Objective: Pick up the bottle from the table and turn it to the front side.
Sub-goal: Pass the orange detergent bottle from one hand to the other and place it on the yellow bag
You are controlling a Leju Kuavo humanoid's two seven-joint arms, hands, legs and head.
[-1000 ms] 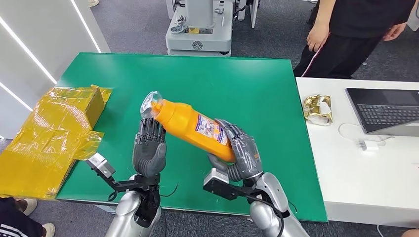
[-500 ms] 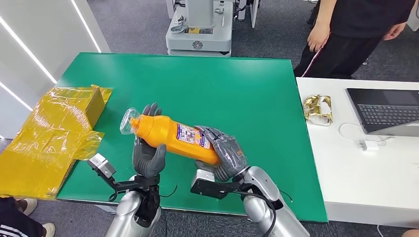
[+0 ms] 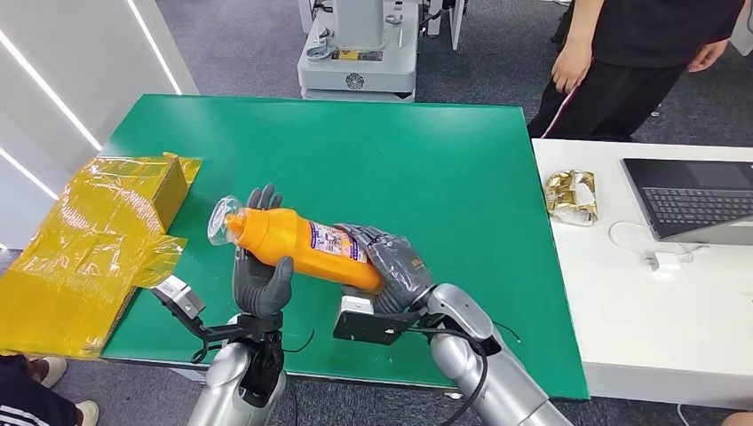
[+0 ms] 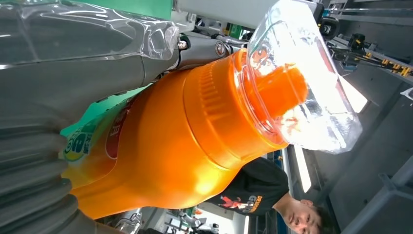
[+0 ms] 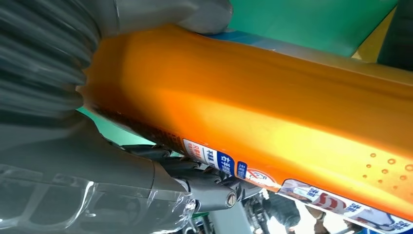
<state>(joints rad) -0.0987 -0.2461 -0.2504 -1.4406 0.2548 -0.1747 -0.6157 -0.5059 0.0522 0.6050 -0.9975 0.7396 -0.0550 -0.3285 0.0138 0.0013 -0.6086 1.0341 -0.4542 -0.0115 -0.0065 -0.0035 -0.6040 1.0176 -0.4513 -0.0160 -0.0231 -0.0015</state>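
Observation:
An orange bottle with a clear cap and a printed label lies almost level above the near part of the green table. My right hand grips its base end. The neck end points to my left and lies across my left hand, between the upright fingers behind it and the thumb in front; those fingers are not wrapped round it. The left wrist view has the bottle and its clear cap close beside the left hand. In the right wrist view the right hand clasps the bottle.
A yellow film-wrapped box sits at the table's left edge. To the right stands a white table with a laptop, a cable and a gold packet. A person stands behind it; a grey machine is beyond the green table.
My right hand has carried the bottle down and to my left and tipped it flatter. Its neck, formerly above the left fingertips, now lies across the left hand.

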